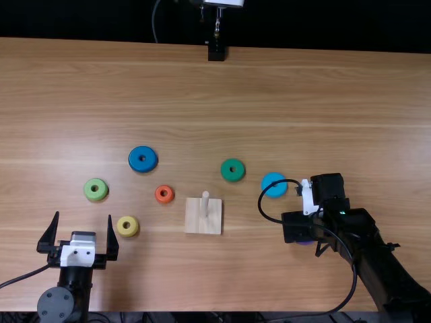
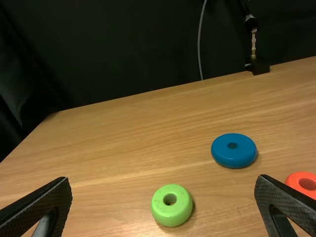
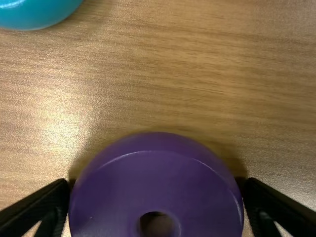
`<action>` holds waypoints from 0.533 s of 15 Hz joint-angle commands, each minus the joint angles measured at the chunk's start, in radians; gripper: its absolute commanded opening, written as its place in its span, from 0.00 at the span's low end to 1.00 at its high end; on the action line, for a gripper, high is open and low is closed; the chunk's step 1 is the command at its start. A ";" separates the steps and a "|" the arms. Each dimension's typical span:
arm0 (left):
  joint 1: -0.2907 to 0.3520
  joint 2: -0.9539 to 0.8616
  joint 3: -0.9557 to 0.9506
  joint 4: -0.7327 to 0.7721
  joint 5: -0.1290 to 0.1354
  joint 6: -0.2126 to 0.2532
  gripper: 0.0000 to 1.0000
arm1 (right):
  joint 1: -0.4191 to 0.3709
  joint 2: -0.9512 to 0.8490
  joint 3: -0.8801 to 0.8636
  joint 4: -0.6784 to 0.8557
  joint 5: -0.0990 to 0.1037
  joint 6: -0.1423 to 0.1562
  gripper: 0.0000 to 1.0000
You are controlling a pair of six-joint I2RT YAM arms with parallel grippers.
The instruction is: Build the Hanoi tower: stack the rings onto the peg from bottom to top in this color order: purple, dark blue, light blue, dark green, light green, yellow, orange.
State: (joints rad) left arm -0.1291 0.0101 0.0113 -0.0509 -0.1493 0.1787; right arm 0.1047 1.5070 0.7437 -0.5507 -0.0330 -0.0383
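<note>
Step one: with the left gripper (image 1: pixel 83 216) spread wide and empty, the right gripper (image 3: pixel 157 184) is closing on the thick, smooth purple ring (image 3: pixel 158 177) at table level, which next requires lifting over the bare wooden peg (image 1: pixel 205 204).

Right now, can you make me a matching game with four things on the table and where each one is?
Things:
1. Purple ring
2. Peg
3. Yellow ring
4. Light green ring

Places:
A. Farthest left of all the rings
B. Upright on the wooden block
C. Between the jaws of the right gripper
D. Right beside the left gripper

Right pairs: 1-C, 2-B, 3-D, 4-A
</note>
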 commanded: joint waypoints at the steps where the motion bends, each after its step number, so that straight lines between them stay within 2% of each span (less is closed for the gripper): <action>1: 0.008 -0.010 -0.011 -0.034 -0.005 -0.008 1.00 | 0.012 0.009 -0.026 -0.004 -0.006 0.013 0.02; 5: 0.008 -0.010 -0.011 -0.034 -0.005 -0.008 1.00 | 0.010 0.007 0.049 -0.006 -0.004 0.011 0.00; 6: 0.008 -0.010 -0.011 -0.034 -0.005 -0.008 1.00 | 0.016 0.007 0.089 -0.038 0.000 0.007 0.00; 8: 0.008 -0.010 -0.011 -0.034 -0.005 -0.008 1.00 | 0.023 0.005 0.186 -0.211 -0.004 0.007 0.00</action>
State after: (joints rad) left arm -0.1291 0.0101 0.0113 -0.0517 -0.1493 0.1783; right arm 0.1081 1.5066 0.8864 -0.7643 -0.0334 -0.0307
